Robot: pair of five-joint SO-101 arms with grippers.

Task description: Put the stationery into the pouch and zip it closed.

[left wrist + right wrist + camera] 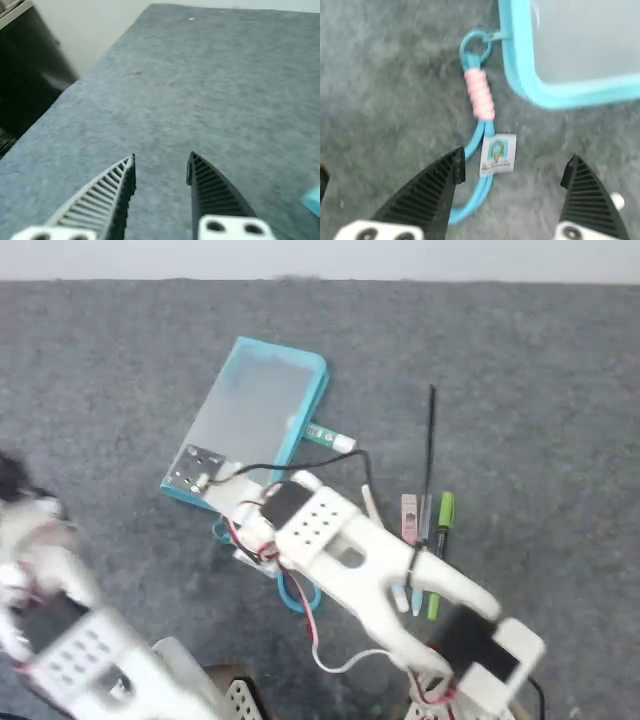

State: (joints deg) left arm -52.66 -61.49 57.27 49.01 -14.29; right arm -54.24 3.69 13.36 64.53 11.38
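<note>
The left jaws hung released over the grey bench (200, 75). The right jaws stood released above the blue strap (479, 95) with its paper tag (497, 154), attached to the turquoise pouch (255, 420) lying flat. Pens (426, 512) lay beside the pouch, not touching it.

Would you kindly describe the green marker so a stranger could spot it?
On the grey mat lies a turquoise pouch; in the high view, look to its right. The green marker is the outermost pen there, the only bright green one beside a pink piece and a pale pen with a blue end.
</note>
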